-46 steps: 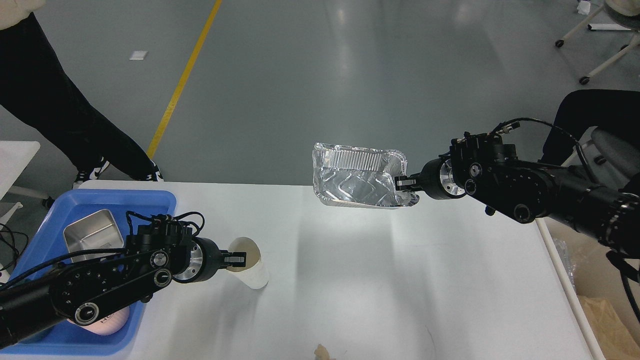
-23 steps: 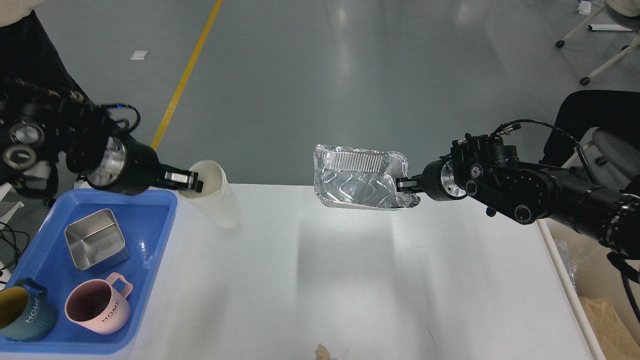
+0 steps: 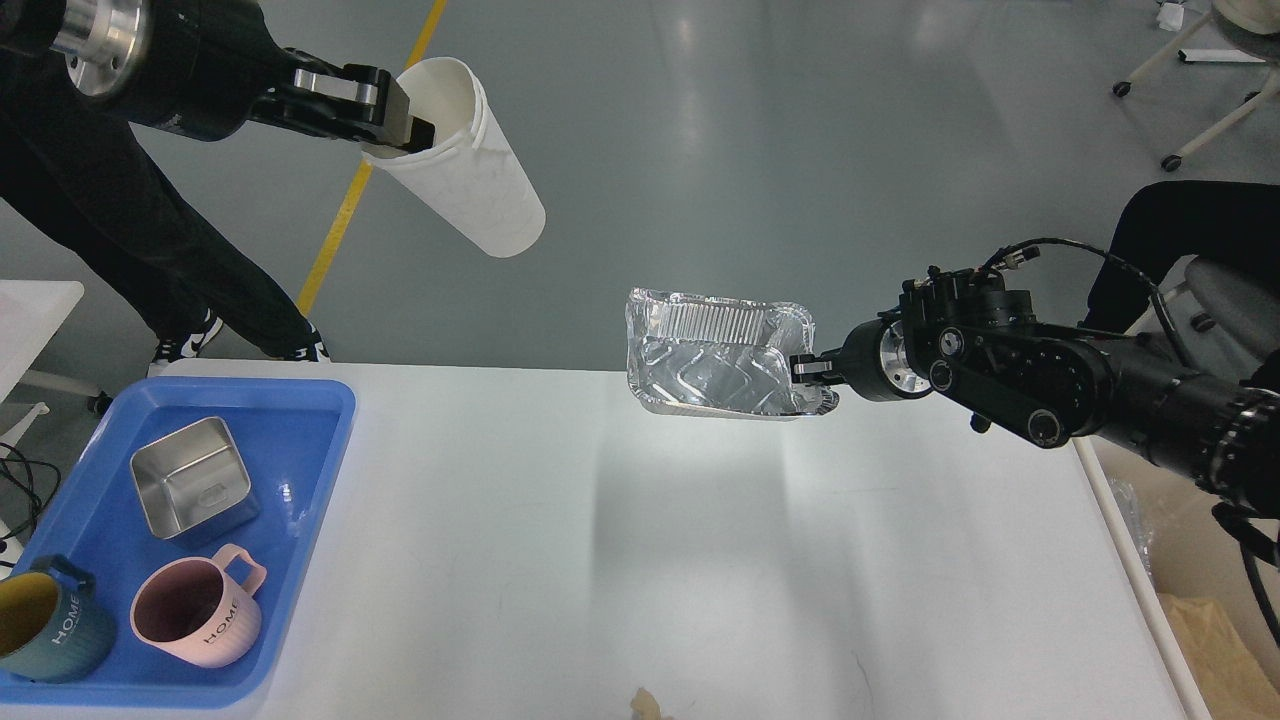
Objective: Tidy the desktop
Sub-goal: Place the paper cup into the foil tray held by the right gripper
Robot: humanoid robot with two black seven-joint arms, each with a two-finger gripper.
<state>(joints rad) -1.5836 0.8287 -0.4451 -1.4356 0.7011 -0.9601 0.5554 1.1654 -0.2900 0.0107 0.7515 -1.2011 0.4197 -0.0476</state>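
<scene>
Two pincers, both clamped: my left pincer [image 3: 405,115] grips the tall white paper cup's [image 3: 470,190] rim; my right pincer [image 3: 810,368] pinches the crinkled silver foil tray [image 3: 715,352] above the white desktop [image 3: 650,560].

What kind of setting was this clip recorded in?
Probably a lab or industrial test hall, not a home: glossy grey floor with a yellow line painted on it, a wheeled stand at far right, and a plain white desktop set up as a workstation.

The desktop [image 3: 620,560] lies open mid-span; only the blue tray [image 3: 300,560] crowds its left edge.
</scene>
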